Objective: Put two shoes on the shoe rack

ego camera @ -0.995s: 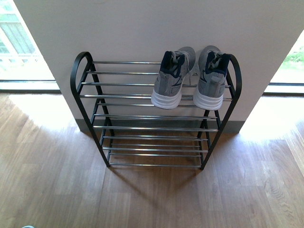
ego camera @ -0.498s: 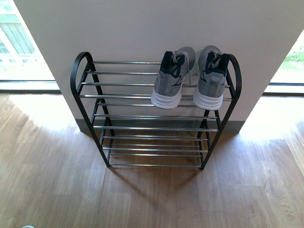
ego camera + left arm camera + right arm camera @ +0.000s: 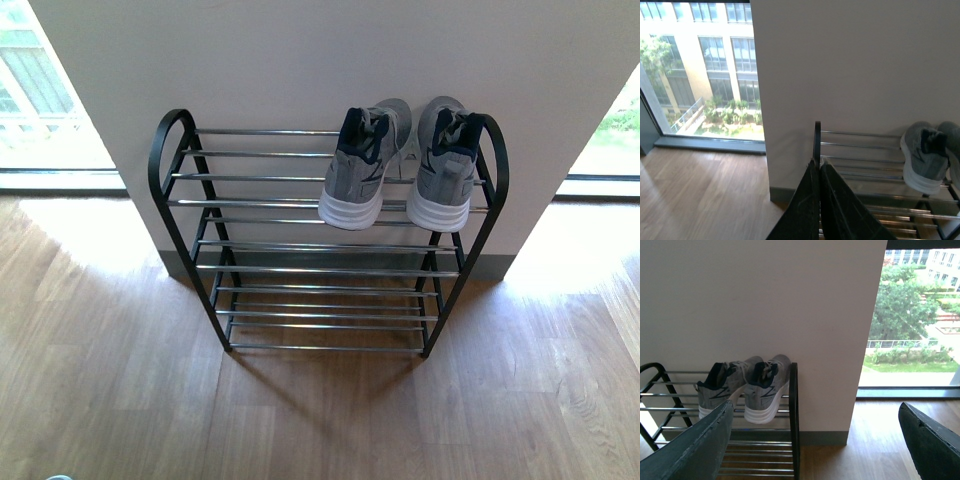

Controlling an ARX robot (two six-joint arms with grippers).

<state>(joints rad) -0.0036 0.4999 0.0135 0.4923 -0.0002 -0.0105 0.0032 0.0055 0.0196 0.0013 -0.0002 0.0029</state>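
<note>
grey sneakers point(image 3: 365, 170) both on top tier of shoe rack point(image 3: 260, 178), right end, heels toward camera, side by side. judged light; knit upper soft, sole stiffer, so take at heel collar. left pincer point(image 3: 818, 172) narrow, nothing held. right pincer point(image 3: 815, 409) wide, nothing held.

Grey knit sneakers point(image 3: 362, 172), white soles, navy lining: side by side on the top tier, right end, heels overhanging the front. Shoe rack point(image 3: 260, 203) stands upright against the wall, black arched sides, chrome bars.
</note>
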